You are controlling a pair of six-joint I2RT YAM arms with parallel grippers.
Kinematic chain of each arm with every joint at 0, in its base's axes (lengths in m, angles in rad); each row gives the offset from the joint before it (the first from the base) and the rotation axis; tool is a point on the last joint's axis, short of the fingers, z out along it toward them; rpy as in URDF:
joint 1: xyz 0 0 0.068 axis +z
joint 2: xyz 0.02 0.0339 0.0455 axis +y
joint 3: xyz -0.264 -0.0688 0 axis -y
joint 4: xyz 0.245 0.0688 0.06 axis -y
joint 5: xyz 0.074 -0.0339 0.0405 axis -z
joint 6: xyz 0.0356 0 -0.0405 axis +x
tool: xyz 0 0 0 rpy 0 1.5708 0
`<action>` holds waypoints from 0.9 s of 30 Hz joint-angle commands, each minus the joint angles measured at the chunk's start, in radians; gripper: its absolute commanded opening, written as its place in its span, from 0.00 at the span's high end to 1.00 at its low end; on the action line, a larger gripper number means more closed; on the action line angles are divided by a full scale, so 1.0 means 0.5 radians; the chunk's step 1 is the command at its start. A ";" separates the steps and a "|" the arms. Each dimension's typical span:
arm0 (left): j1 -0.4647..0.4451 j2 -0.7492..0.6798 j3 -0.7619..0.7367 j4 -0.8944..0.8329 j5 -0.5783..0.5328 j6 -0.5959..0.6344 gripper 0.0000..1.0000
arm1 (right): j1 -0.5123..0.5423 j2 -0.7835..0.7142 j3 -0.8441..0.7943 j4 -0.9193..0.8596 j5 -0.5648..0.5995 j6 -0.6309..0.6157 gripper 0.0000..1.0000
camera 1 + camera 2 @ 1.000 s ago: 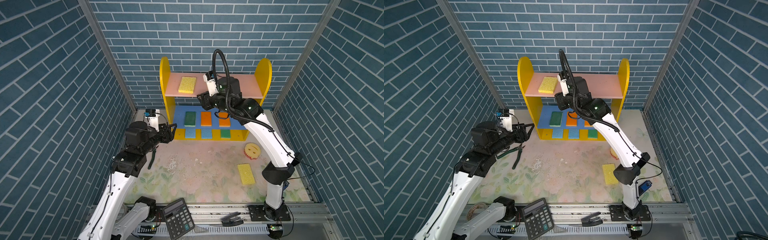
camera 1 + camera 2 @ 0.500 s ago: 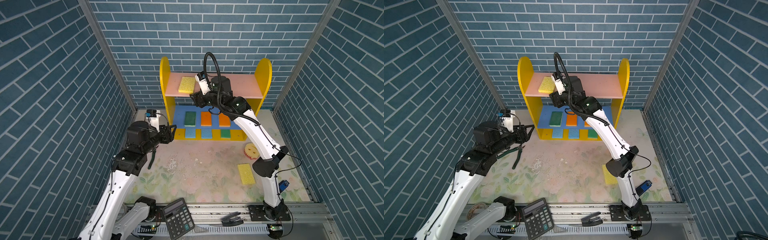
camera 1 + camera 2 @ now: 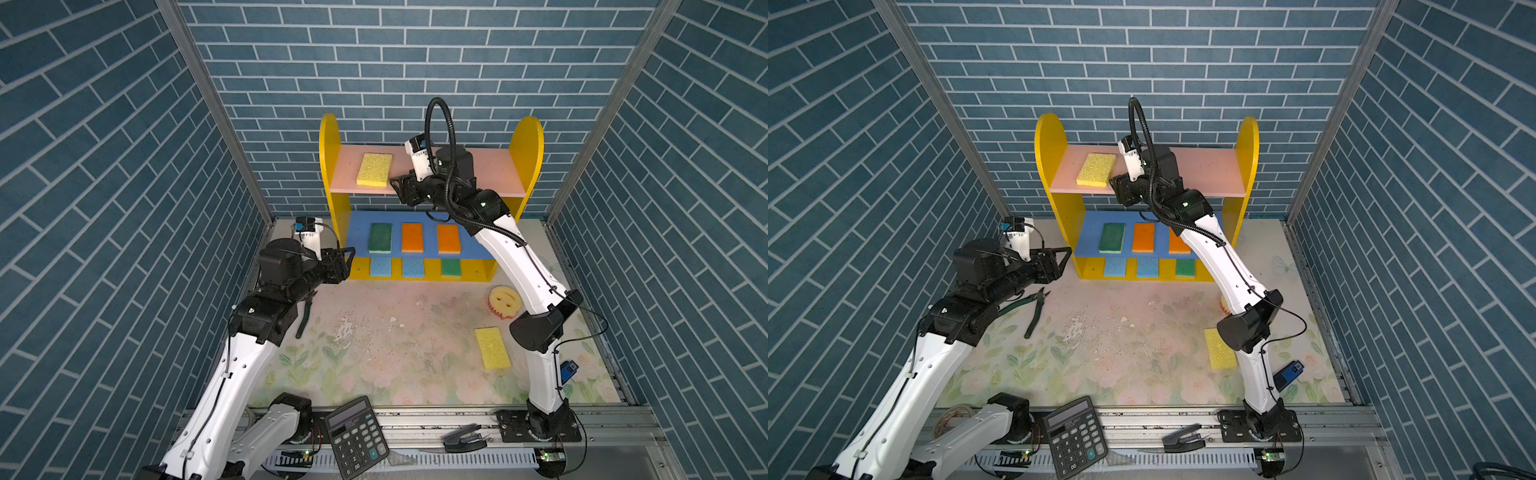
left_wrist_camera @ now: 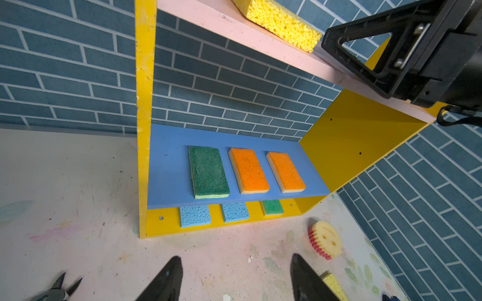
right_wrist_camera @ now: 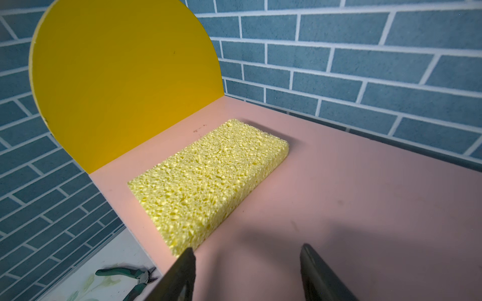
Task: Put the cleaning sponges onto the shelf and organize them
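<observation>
We are holding our right gripper at the front edge of the pink top board of the shelf, its jaws standing apart with nothing between them and one fingertip just beside the near corner of the yellow sponge that is lying flat on that board, near the left side panel. Our left gripper is hovering over the table in front of the shelf's left panel, jaws likewise apart and empty. On the blue middle board a green sponge and two orange sponges are lying side by side; on the yellow base two light blue sponges and a second green sponge are sitting in a row. The round smiley sponge and another yellow sponge are lying on the table by our right arm, off the shelf.
</observation>
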 commanded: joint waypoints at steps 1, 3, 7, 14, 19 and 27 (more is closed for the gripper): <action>0.016 0.005 -0.001 0.042 0.014 -0.008 0.33 | 0.008 -0.013 -0.049 -0.029 -0.158 0.035 0.35; 0.019 0.005 -0.007 0.053 0.025 -0.014 0.33 | 0.008 -0.025 -0.087 -0.008 -0.201 0.032 0.33; 0.022 0.014 -0.013 0.064 0.042 -0.027 0.34 | 0.009 -0.069 -0.181 0.018 -0.168 0.054 0.32; 0.028 0.021 -0.022 0.082 0.054 -0.043 0.33 | 0.011 -0.066 -0.199 0.085 -0.166 0.052 0.32; 0.034 0.022 -0.034 0.083 0.054 -0.050 0.33 | 0.034 0.093 0.063 -0.081 -0.102 -0.011 0.31; 0.041 0.041 -0.018 0.098 0.087 -0.062 0.33 | 0.036 0.141 0.122 -0.106 0.087 0.039 0.33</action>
